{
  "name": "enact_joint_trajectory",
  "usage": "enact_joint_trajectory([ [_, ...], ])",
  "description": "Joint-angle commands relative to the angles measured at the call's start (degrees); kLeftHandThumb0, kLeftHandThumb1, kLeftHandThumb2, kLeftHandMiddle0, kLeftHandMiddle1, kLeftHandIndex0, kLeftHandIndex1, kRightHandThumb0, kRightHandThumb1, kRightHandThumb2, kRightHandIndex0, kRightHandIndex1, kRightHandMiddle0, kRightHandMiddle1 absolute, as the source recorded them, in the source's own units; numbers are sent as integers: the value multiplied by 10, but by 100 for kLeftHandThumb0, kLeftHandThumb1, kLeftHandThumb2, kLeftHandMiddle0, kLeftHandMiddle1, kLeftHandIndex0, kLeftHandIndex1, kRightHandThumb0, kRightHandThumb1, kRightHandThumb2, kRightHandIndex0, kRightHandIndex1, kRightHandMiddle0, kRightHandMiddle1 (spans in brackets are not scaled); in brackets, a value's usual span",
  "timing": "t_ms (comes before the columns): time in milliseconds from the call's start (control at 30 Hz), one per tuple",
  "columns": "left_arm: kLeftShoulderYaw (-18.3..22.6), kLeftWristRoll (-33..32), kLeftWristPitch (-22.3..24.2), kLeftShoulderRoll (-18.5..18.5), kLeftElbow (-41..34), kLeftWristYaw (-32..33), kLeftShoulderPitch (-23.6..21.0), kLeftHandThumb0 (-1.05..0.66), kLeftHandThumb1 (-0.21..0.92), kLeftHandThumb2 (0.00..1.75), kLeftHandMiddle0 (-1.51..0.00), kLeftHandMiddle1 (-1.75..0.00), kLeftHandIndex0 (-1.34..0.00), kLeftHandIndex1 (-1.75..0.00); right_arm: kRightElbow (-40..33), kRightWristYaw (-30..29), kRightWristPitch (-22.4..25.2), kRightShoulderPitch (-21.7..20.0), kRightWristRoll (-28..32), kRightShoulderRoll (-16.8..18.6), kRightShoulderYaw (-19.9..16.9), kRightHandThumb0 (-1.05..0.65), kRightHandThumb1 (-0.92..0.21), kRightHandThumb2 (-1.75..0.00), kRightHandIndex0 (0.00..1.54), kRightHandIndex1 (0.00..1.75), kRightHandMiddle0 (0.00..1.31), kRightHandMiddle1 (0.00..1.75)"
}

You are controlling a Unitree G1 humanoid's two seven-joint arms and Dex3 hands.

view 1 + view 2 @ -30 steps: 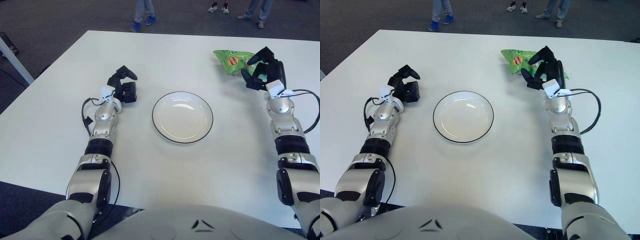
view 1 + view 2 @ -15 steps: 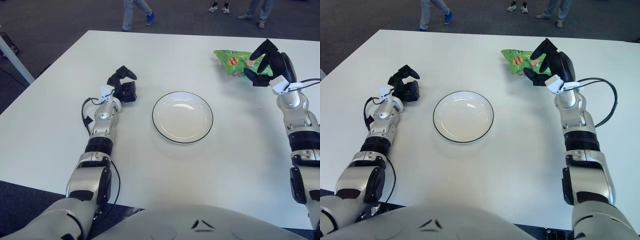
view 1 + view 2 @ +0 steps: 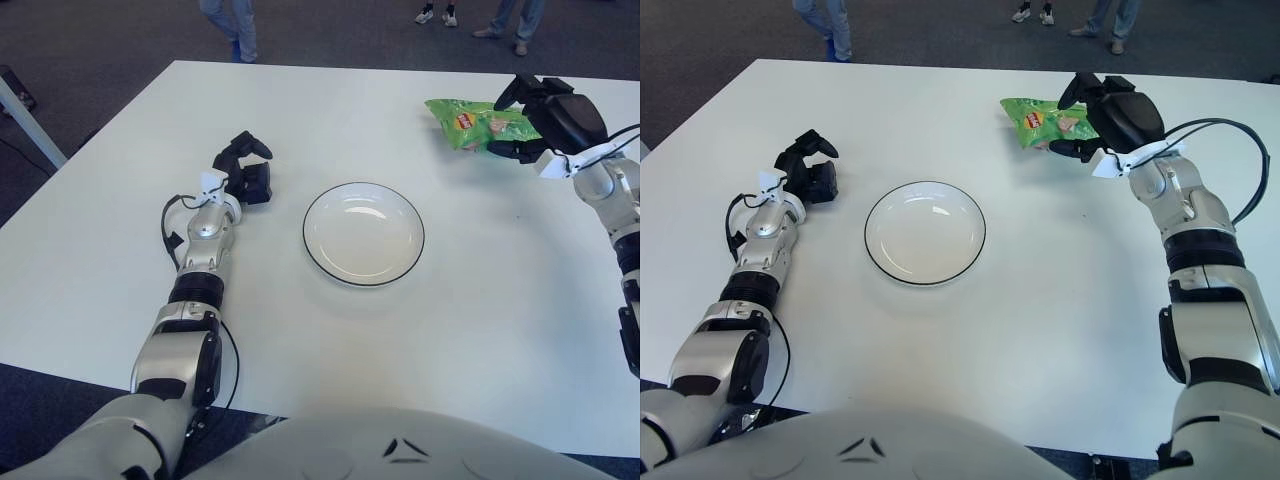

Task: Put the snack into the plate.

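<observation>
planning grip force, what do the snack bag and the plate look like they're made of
Snack bag: looks like thin glossy plastic film, green and printed, with crinkles and sheen, so probably soft and crushable. The right hand is at its right end.

Plate: seems glazed ceramic or hard melamine, smooth white with a dark rim line and light glare; which one is unclear.

Left hand shows left of the plate.

Right hand [image 3: 1095, 115] spans the snack [image 3: 1045, 120], plate [image 3: 925, 232] apart.

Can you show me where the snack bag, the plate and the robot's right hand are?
snack bag [image 3: 1040, 120]: right eye view, on the green front near the logo.
plate [image 3: 364, 234]: left eye view, on its bare white middle.
right hand [image 3: 1110, 115]: right eye view, on the black palm at the bag's right end.
</observation>
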Motion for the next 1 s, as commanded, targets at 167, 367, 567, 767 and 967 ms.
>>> enact_joint_trajectory([
  [167,-4,8,-11,-7,27,6,37,-47,32,130,-127,-175,-60,-175,75,-7,-28,-66,-35,-16,53,-104,-92,-75,2,59,0,67],
  [367,-6,9,-10,-4,25,3,39,-47,32,130,-127,-175,-60,-175,123,1,-22,-109,-44,-8,77,-102,-92,-88,1,30,0,41],
  [567,-5,5,-9,-4,22,-2,42,-47,34,128,-126,-175,-59,-175,166,8,-16,-147,-38,4,94,-100,-92,-97,1,21,0,36],
  [767,-3,-1,-7,-7,19,-3,44,-46,35,127,-126,-175,-58,-175,194,16,-7,-170,-29,18,102,-98,-92,-101,2,19,0,35],
  [967,-1,-3,-9,-9,14,-2,48,-46,35,127,-126,-175,-58,-175,217,86,16,-185,20,41,80,-95,-92,-108,3,17,0,28],
])
